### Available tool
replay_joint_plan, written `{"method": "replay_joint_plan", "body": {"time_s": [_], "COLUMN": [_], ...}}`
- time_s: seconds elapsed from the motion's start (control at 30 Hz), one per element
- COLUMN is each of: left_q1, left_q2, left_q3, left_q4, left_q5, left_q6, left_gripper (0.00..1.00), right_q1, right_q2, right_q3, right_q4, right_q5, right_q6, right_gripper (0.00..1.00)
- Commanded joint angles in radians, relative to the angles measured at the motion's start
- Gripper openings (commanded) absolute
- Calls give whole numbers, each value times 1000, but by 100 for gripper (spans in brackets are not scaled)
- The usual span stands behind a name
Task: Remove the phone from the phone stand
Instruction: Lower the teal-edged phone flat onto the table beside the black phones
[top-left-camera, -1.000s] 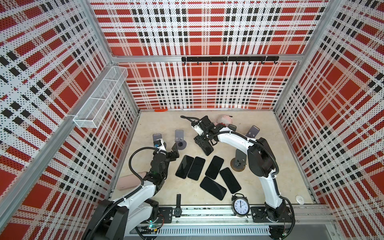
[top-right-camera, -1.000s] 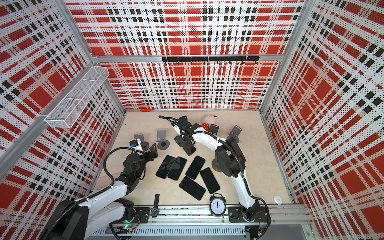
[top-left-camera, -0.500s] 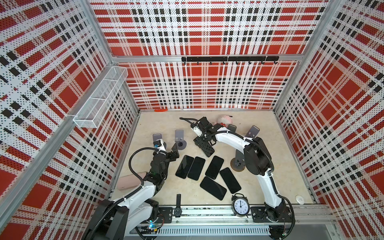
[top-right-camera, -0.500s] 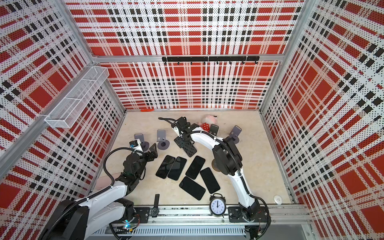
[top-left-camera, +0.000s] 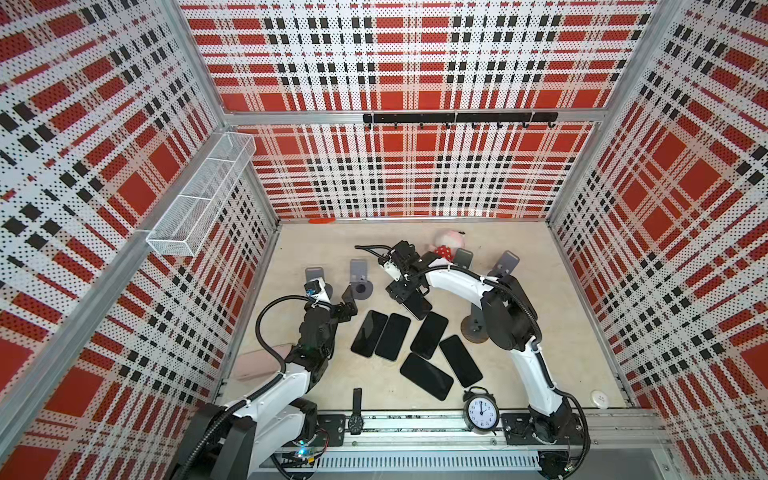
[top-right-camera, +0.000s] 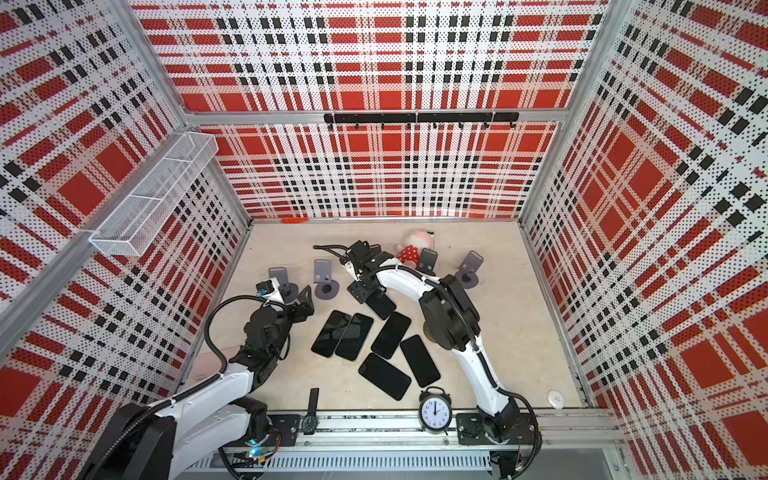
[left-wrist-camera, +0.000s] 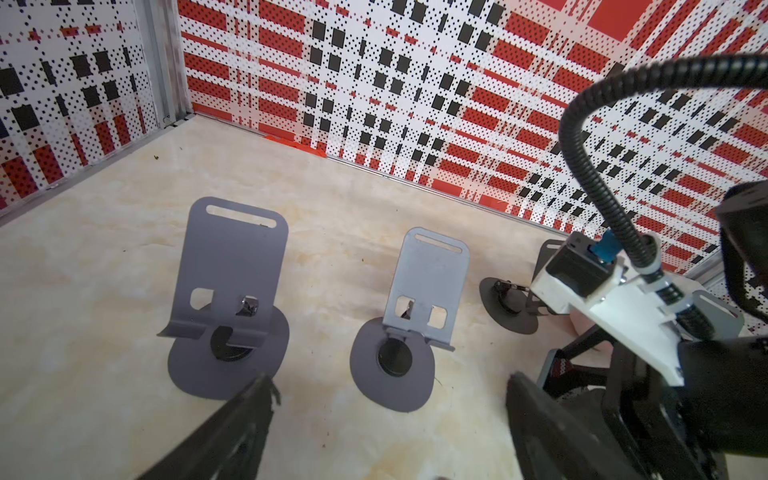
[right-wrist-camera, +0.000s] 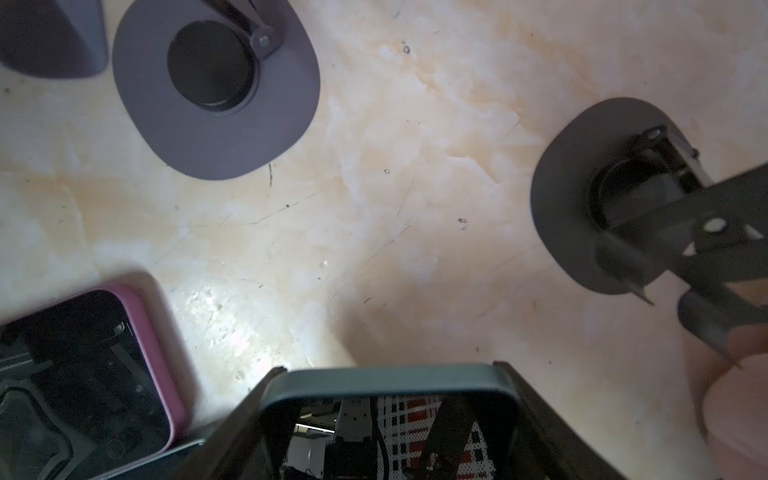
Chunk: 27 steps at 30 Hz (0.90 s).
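Right arm (top-left-camera: 461, 284): within the last second it has shifted slightly nearward, bringing its load up to the five dark phones (top-left-camera: 428, 334) lying flat on the beige marbled worktop (top-left-camera: 561, 332). Judgement: removal is complete; set-down remains. The two grey sheet-metal phone stands (left-wrist-camera: 230, 257) to the left are empty. The dark-cased phone (right-wrist-camera: 390, 415) sits mid-worktop, clamped by its long edges between the closed right fingers (right-wrist-camera: 544, 415), one end projecting past the tips. Worktop contact: cannot tell. Left fingers (left-wrist-camera: 232, 428): spread, empty.

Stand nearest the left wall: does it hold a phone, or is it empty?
Empty. In the left wrist view the stand shows its bare plate, and nothing rests on its lip.
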Motion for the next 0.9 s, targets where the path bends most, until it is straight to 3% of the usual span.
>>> {"method": "replay_joint_plan", "body": {"time_s": [0.0, 0.4, 0.87], "left_q1": [8, 9, 9], "left_q2": [-1, 42, 51], "left_q3": [-10, 6, 6], "left_q4": [27, 32, 44], "left_q5": [0, 18, 36], "left_q6": [2, -4, -1], "left_gripper": [90, 91, 91], "right_q1": [8, 14, 14], "right_q2": [17, 72, 137], "right_q3": [-19, 19, 70], "right_q4": [-20, -84, -155], "right_q5": [10, 58, -12], "right_q6": [-22, -23, -9], "right_gripper": [69, 72, 75]}}
